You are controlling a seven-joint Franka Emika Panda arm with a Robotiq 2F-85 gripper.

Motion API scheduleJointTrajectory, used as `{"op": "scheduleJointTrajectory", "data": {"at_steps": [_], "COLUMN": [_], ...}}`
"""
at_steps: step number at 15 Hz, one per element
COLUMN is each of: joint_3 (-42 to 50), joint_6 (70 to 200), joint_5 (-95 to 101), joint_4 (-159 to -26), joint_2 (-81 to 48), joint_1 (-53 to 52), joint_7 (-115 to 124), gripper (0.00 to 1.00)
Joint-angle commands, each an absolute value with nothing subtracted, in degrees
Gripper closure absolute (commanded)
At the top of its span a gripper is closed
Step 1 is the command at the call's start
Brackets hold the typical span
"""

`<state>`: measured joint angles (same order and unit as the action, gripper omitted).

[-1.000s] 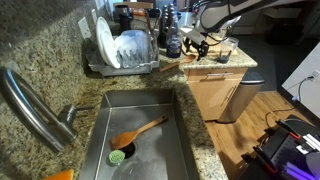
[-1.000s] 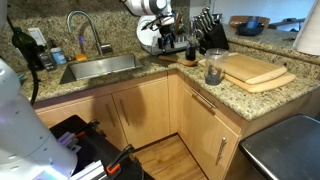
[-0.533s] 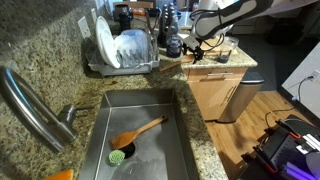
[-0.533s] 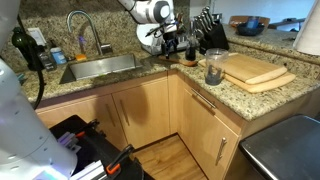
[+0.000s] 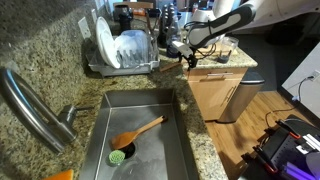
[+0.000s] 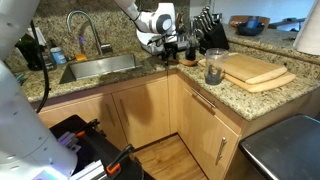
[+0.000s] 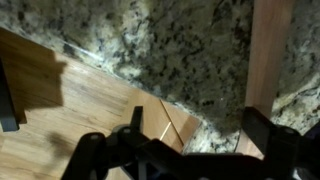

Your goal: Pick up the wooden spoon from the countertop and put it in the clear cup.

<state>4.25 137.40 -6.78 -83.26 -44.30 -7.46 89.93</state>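
My gripper (image 5: 185, 50) hangs low over the granite countertop (image 5: 215, 68) near its corner; it also shows in an exterior view (image 6: 166, 45). In the wrist view the gripper (image 7: 200, 125) is open, jaws wide apart, with the granite's edge and wood below it between them. A brown wooden strip (image 7: 270, 50) lies on the granite above the right fingertip (image 7: 265, 125); I cannot tell if it is the wooden spoon's handle. I can make out the slim spoon in an exterior view. The clear cup (image 6: 213, 68) stands on the counter beside the cutting board and shows in both exterior views (image 5: 222, 56).
An orange-tan broad spoon (image 5: 140, 130) and a green brush (image 5: 119, 155) lie in the sink (image 5: 100, 120). A dish rack (image 5: 97, 65) with plates and dark bottles (image 5: 170, 30) stand behind the gripper. A cutting board (image 6: 250, 70) and knife block (image 6: 210, 30) are beyond the cup.
The arm has swung away from the cup toward the counter corner by the dish rack and come lower. The cup and the spoon in the sink have not moved.
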Motion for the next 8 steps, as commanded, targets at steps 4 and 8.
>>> {"op": "scheduleJointTrajectory", "data": {"at_steps": [4, 8], "joint_3": [5.22, 6.65], "joint_6": [141.04, 142.07], "joint_5": [-6.67, -6.48], "joint_4": [-82.31, -80.77], "joint_2": [-45.45, -46.11], "joint_1": [-8.15, -8.49], "joint_7": [91.67, 94.58], "gripper": [0.00, 0.00]}}
